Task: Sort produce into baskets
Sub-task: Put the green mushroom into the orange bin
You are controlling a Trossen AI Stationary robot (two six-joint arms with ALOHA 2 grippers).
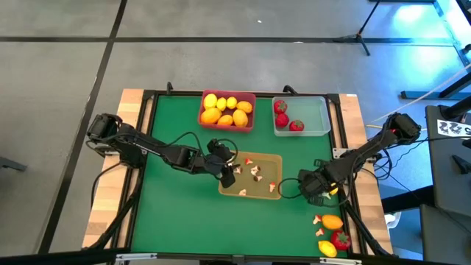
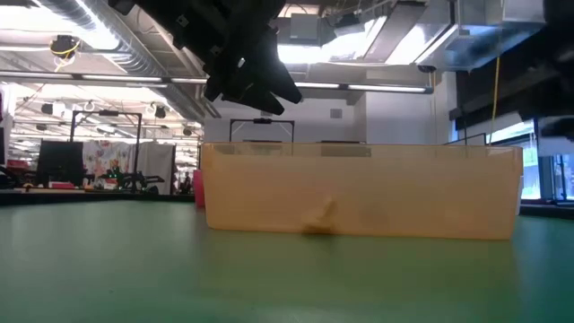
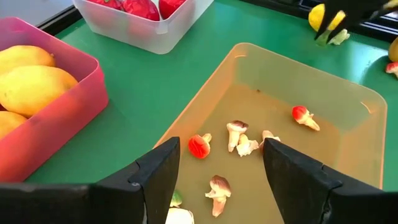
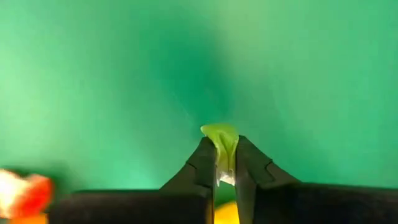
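1 green-capped toy mushroom (image 4: 222,142) between right end effector's (image 4: 226,163) fingertips.

Overhead camera facing straight down on the whole table (image 1: 184,221), table-level camera facing 12 o'clock, close in front of the tan tray (image 2: 359,193), both wrist cameras close above the mat, left wrist sharing that tray.
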